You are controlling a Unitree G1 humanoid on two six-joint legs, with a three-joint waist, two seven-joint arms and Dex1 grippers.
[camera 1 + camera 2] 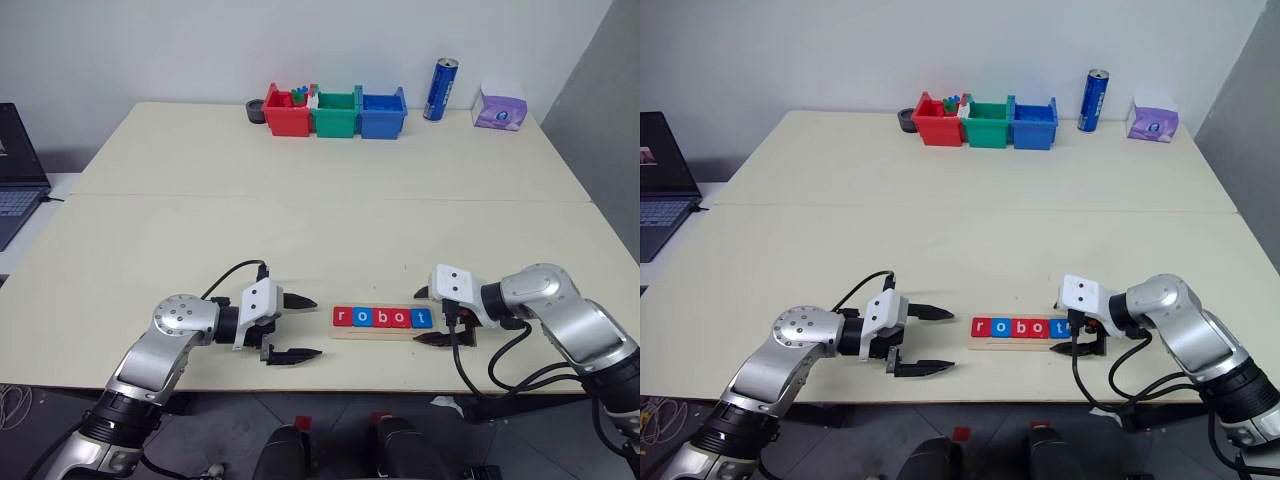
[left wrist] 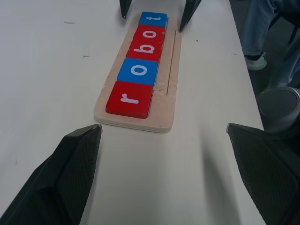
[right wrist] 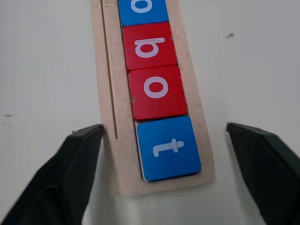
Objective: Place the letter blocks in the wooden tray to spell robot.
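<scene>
You can judge the spelling done: all five letter blocks (image 1: 383,318) lie in the wooden tray (image 2: 165,117) near the table's (image 1: 300,210) front edge reading robot, with left gripper (image 1: 290,328) and right gripper (image 1: 430,316) fingers apart, empty, flanking its ends.

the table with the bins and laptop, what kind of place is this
Probably a lab or office workspace: a plain table against a white wall, a laptop at its edge, coloured bins, a can and a tissue box.

Lab or office test bench: plain white wall, two pale tables (image 1: 330,215) pushed together, laptop (image 1: 15,170) at left, sorting bins (image 1: 335,112), can (image 1: 441,88), tissue box (image 1: 499,107).
</scene>
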